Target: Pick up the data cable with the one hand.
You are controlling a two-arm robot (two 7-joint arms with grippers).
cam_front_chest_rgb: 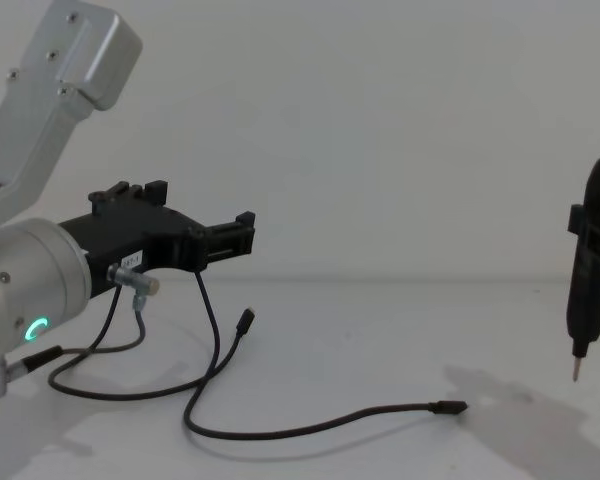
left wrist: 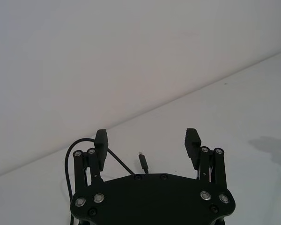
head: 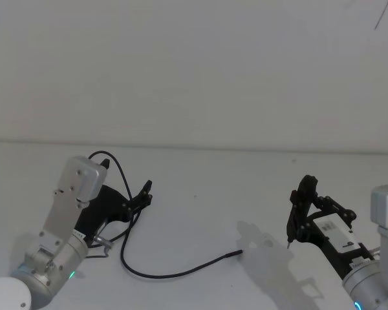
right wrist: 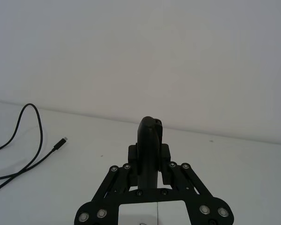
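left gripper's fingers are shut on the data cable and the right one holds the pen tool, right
No. The left wrist view shows the fingers of the left gripper open, with the data cable lying on the table. The right gripper does hold the pen-shaped tool.

Table: foreground; wall behind.
Data cable: on table, left of centre. One plug end lies toward centre, near side. Cord curves back leftward, then loops toward wall past left gripper.
Left gripper: at left, above cable's looped part; other plug end on table just ahead of it.
Right gripper: at right, well apart from cable. Pen-shaped tool between its fingers, tip downward, above table.
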